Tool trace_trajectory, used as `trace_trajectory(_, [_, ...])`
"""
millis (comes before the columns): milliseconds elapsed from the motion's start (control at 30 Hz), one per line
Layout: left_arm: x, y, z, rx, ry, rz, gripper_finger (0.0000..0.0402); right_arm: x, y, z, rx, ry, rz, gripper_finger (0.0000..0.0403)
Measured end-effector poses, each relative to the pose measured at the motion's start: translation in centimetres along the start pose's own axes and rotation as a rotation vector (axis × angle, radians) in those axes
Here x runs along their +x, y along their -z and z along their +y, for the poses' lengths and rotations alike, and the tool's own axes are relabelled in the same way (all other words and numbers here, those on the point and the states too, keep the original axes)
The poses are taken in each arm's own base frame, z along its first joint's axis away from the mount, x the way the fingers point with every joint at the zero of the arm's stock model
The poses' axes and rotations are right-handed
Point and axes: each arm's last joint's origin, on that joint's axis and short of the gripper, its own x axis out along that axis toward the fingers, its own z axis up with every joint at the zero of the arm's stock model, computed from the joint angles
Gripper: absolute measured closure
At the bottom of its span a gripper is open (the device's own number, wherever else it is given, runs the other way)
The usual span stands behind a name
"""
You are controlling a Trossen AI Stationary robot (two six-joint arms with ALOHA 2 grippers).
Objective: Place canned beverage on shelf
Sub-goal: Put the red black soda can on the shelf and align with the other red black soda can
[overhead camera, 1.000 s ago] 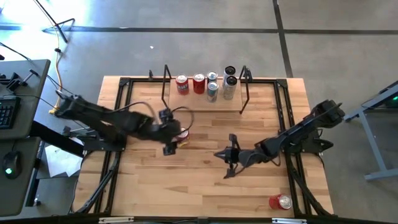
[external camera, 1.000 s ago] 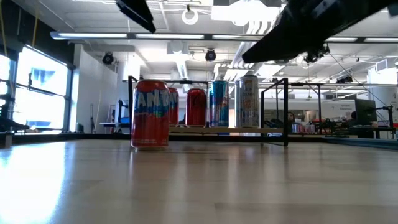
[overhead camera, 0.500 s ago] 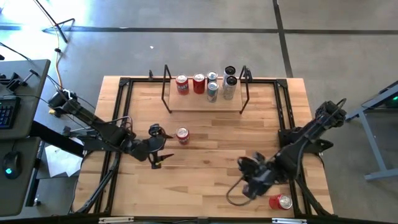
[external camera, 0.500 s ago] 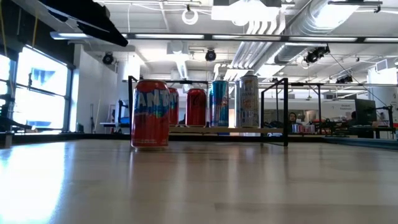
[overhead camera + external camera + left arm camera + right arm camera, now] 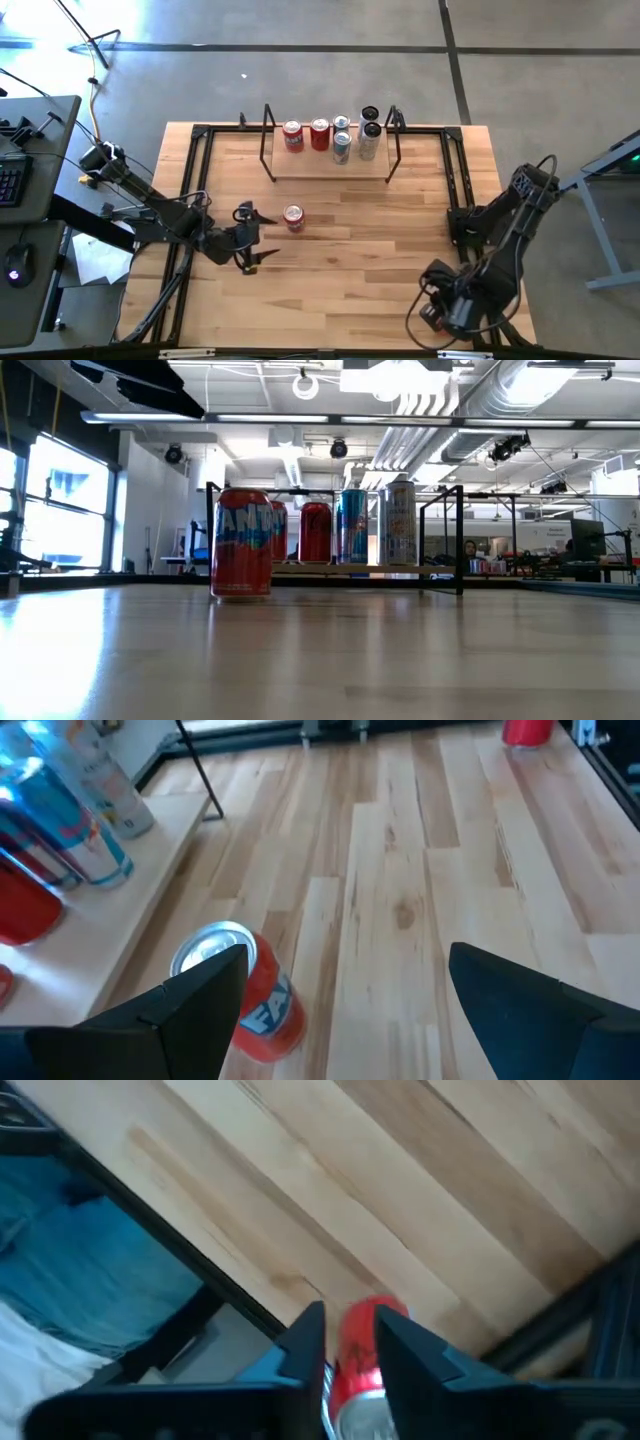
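A red can (image 5: 293, 217) stands upright on the tabletop, in front of the shelf (image 5: 330, 166); it also shows in the low view (image 5: 243, 543) and the left wrist view (image 5: 250, 995). The shelf holds several upright cans (image 5: 341, 146). My left gripper (image 5: 252, 237) is open and empty, just left of the standing can. A second red can (image 5: 356, 1352) stands upright at the table's near right corner. My right gripper (image 5: 350, 1325) hangs over it, fingers a narrow gap apart, and hides it in the high view (image 5: 443, 310).
Black frame rails (image 5: 200, 180) run along the table's left and right sides. The table's near edge and a blue thing below it (image 5: 90, 1270) lie just past the second red can. The shelf's black end frames (image 5: 268, 140) stand upright.
My left gripper has drawn back from the standing red can toward the table's left edge; the can stays upright where it was. My right arm has swung from the table's middle toward the near right corner and now hangs over the second red can.
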Motion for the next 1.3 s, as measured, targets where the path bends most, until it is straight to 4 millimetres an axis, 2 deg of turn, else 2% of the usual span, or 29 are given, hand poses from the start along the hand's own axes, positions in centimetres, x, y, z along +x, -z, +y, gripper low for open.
trace_trajectory(200, [0.0, -0.5, -0.1, -0.004, -0.016, -0.049, 0.0064, 0.0, 1.6, -0.1, 0.062, 0.004, 0.085, 0.0249])
trace_trajectory(367, [-0.1, -0.8, -0.2, 0.011, -0.01, -0.078, 0.0064, 1.1, 3.3, 0.5, 0.127, 0.028, 0.172, 0.0181])
trace_trajectory(533, [0.0, -0.8, -0.2, 0.014, -0.011, -0.077, 0.0064, 2.0, 3.9, 0.5, 0.191, 0.113, 0.213, 0.0137])
trace_trajectory(867, [-0.2, -0.8, -0.4, 0.018, 0.002, -0.079, 0.0064, 3.6, 4.9, 0.5, 0.24, 0.255, 0.248, 0.0118])
trace_trajectory(1300, [-0.2, -0.8, -0.4, 0.018, 0.001, -0.08, 0.0064, 4.0, 5.5, 0.7, 0.212, 0.22, 0.212, 0.0118])
